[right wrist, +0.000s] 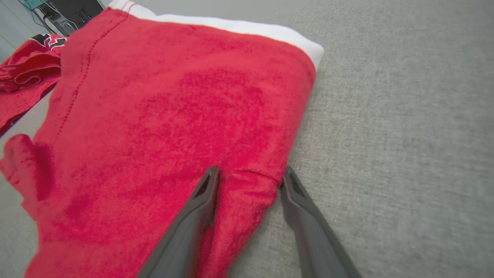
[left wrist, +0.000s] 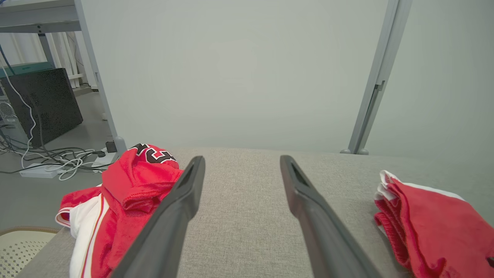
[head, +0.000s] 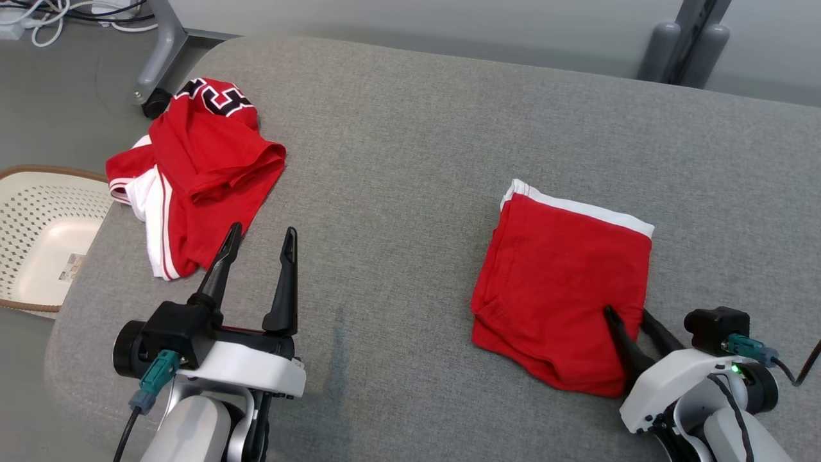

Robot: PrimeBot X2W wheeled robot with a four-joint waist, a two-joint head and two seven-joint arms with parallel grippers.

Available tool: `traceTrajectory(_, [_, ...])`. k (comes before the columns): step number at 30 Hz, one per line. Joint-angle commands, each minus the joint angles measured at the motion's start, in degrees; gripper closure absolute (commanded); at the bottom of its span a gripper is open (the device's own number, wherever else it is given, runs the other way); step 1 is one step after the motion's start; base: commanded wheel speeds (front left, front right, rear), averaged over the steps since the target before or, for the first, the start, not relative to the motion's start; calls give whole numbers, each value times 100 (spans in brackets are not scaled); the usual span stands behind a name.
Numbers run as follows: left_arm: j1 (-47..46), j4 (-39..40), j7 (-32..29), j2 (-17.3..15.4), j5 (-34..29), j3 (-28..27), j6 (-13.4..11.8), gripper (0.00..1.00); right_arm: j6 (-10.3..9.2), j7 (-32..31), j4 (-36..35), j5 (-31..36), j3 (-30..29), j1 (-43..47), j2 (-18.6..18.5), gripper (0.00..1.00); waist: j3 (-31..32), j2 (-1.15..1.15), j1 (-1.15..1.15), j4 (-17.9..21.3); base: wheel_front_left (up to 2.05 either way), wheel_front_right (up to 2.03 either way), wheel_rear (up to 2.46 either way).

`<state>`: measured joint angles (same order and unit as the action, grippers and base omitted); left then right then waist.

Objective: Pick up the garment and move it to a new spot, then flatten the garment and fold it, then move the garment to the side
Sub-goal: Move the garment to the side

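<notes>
Straddles the near right corner of the folded red garment (head: 564, 276) with the right gripper (head: 626, 312). Has the two dark fingers spread, not pressed together: inner finger (right wrist: 200, 200) lying on top of the cloth, outer one down on the grey cushion (head: 410, 115) right at the cloth's side edge, touching it. Frames a narrow, slightly raised strip of red fabric between them, not clamped.

Lies flat ahead of those fingertips as a neat rectangle several layers thick, with a white band along the edge farthest from the hand. Spreads well to the left of the fingers and barely to their right.

Holds the left gripper (head: 263, 228) above bare cushion, well to the left of the right gripper, fingers wide apart and pinching nothing. Faces a crumpled red jersey (head: 205, 167) with white trim and a black-and-white print, just ahead and to the left of that hand. Does not touch the jersey's near hem with the left fingertip, which only overlaps it in the head view. Leaves bare cushion between the left gripper's fingers and the folded garment, off to their right and well apart.

Shows a pale perforated basket (head: 38, 237) on the floor further left of the left gripper, past the cushion's edge, and white cables (head: 45, 19) far ahead and to the left.
</notes>
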<state>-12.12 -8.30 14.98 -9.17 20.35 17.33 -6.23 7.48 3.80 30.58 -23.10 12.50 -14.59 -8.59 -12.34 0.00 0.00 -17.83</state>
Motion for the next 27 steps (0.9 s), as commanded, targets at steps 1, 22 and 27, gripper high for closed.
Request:
traceTrajectory(1, [-21, 5, 20, 5, -45, -48, 13, 0, 3, -69, 135, -72, 100, 36, -24, 100, -5, 0, 0, 48, 0, 0, 0])
traceTrajectory(22, [-132, 871, -138, -312, -640, 41, 167, 0, 1, 130, -163, -211, 1103, -511, -1255, 100, -541, 0, 0, 2426, 0, 0, 0])
traceTrajectory(27, [-280, 1278, -410, -507, -828, 163, 212, 0, 1, 305, 9, -210, 1091, -855, -1685, 100, -881, 0, 0, 3022, 0, 0, 0])
